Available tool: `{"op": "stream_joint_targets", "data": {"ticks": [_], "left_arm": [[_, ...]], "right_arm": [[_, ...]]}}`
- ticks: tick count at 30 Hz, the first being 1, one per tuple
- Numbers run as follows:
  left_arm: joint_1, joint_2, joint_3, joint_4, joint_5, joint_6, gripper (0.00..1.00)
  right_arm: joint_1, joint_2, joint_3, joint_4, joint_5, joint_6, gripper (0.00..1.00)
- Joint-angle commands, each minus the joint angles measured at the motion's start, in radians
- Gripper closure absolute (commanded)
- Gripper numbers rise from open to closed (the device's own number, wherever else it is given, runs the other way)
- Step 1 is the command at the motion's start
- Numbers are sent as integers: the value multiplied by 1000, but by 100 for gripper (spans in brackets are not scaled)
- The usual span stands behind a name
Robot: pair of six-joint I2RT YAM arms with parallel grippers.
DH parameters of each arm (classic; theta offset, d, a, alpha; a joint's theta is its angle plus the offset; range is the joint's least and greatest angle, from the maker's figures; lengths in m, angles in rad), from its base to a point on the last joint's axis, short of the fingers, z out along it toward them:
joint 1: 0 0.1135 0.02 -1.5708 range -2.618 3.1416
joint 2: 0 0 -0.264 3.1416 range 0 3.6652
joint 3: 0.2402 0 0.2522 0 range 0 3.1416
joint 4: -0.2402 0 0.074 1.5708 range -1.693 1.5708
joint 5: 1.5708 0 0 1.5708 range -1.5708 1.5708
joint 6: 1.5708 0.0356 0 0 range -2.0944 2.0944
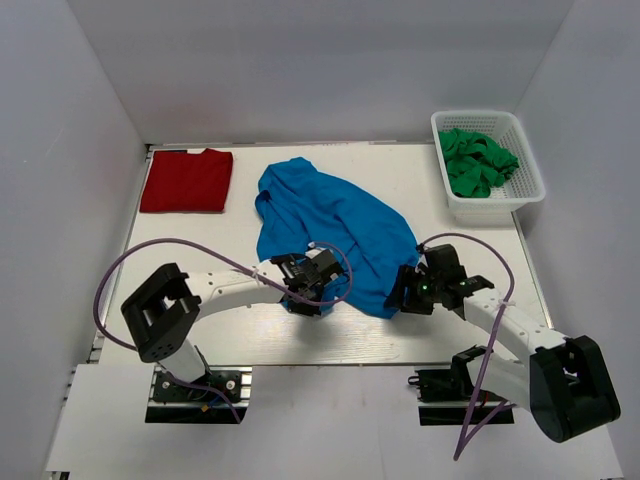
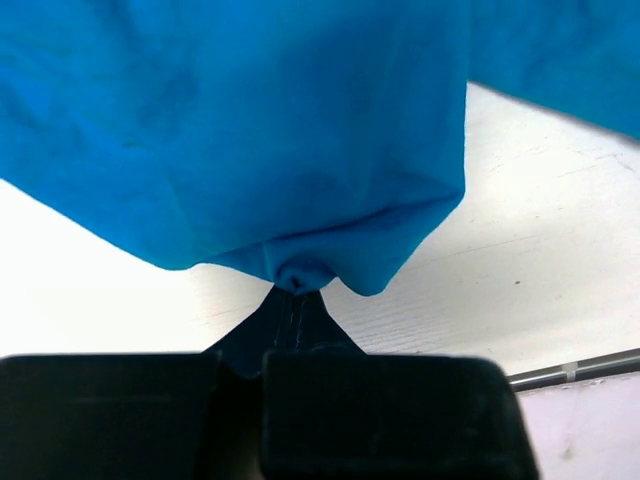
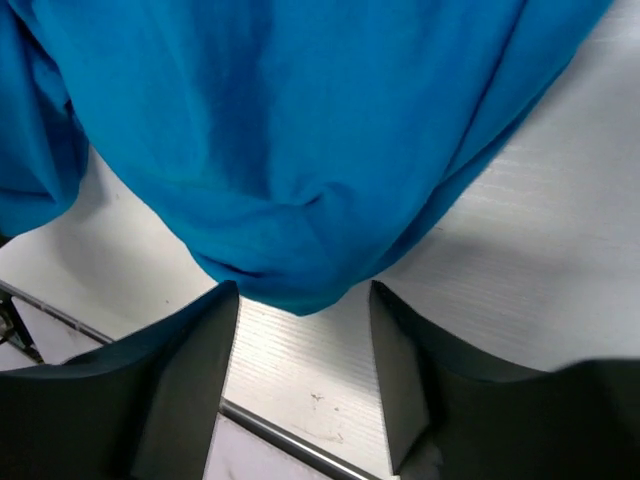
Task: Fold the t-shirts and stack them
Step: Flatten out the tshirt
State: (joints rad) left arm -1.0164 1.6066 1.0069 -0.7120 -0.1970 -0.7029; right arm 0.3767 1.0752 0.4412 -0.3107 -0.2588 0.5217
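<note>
A bright blue t-shirt (image 1: 330,225) lies crumpled across the middle of the white table. A dark red t-shirt (image 1: 187,180) lies folded flat at the back left. My left gripper (image 1: 303,300) is shut on the near left edge of the blue shirt; in the left wrist view the cloth (image 2: 260,130) is pinched into a small bunch at the fingertips (image 2: 296,283). My right gripper (image 1: 402,297) is open at the shirt's near right corner; in the right wrist view the blue hem (image 3: 300,180) reaches just between the tips of its two spread fingers (image 3: 185,370).
A white plastic basket (image 1: 523,190) holding green cloth (image 1: 476,160) stands at the back right. Grey walls close in the table on three sides. The table's near edge with a metal rail (image 3: 290,445) runs just below the right gripper.
</note>
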Motion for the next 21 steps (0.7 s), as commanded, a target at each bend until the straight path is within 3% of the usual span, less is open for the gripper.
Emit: {"op": "stream_joint_targets", "data": {"ticks": [1, 4, 5, 7, 8, 11, 13, 21], "left_arm": [[4, -62, 9, -12, -47, -23, 100], [4, -62, 18, -12, -47, -23, 100], [4, -62, 18, -24, -61, -35, 100], [4, -74, 39, -47, -90, -35, 100], [4, -74, 39, -73, -129, -44, 100], [4, -111, 104, -136, -237, -67, 100], [4, -129, 185, -216, -381, -93, 100], [13, -203, 520, -409, -870, -196, 100]], "right_arm": [[7, -6, -12, 38, 44, 11, 42], [8, 8, -7, 62, 21, 15, 55], [11, 12, -3, 64, 13, 14, 69], [14, 29, 7, 74, -8, 3, 84], [14, 25, 11, 61, -5, 3, 100], [14, -20, 68, 38, 22, -8, 100], [13, -78, 106, -19, 59, -38, 100], [7, -123, 463, -154, 442, -137, 100]]}}
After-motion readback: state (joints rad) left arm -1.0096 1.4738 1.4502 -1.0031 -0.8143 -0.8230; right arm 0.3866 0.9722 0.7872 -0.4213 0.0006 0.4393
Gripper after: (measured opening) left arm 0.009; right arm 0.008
